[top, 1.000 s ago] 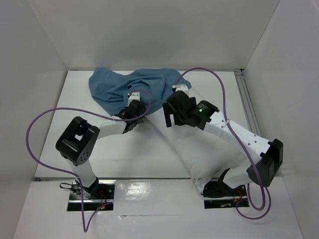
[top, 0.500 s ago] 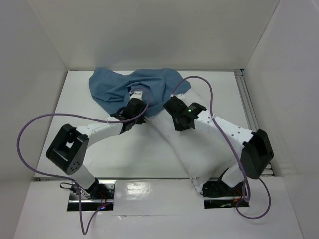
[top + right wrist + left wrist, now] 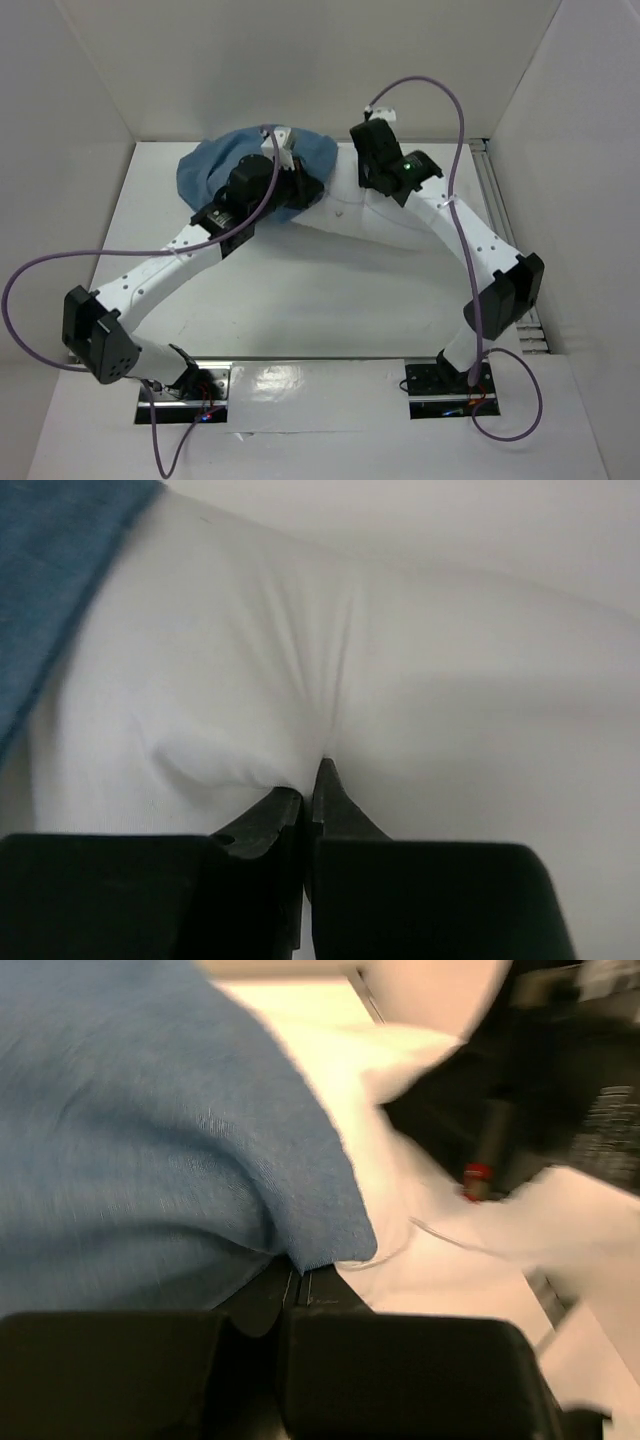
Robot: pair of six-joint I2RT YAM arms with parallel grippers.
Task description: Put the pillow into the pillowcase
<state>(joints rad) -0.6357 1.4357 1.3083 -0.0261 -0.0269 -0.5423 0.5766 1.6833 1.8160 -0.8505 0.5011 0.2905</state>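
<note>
Far across the counter (image 3: pixel 300 300), the left claw (image 3: pixel 297 1280) pinches the pillowcase (image 3: pixel 150 1140) by its hem, seemingly to lift the mouth. Beside it the right claw (image 3: pixel 312 788) nips a fold of the pillow (image 3: pixel 430 670), lying against the cloth, likely to feed it in.

White table (image 3: pixel 300 300), boxed in by white walls (image 3: pixel 300 70) at back and both sides. Two cloth items are seen on its far part, near the back wall. Blue pillowcase (image 3: pixel 205 172) is bunched and wrinkled at far left of centre. White pillow (image 3: pixel 345 212) is laid from centre toward the right, its left end touching and partly covered by the pillowcase. Two base plates (image 3: pixel 185 388) are bolted at the near edge. Metal rail (image 3: pixel 492 185) is fixed along the right edge.
</note>
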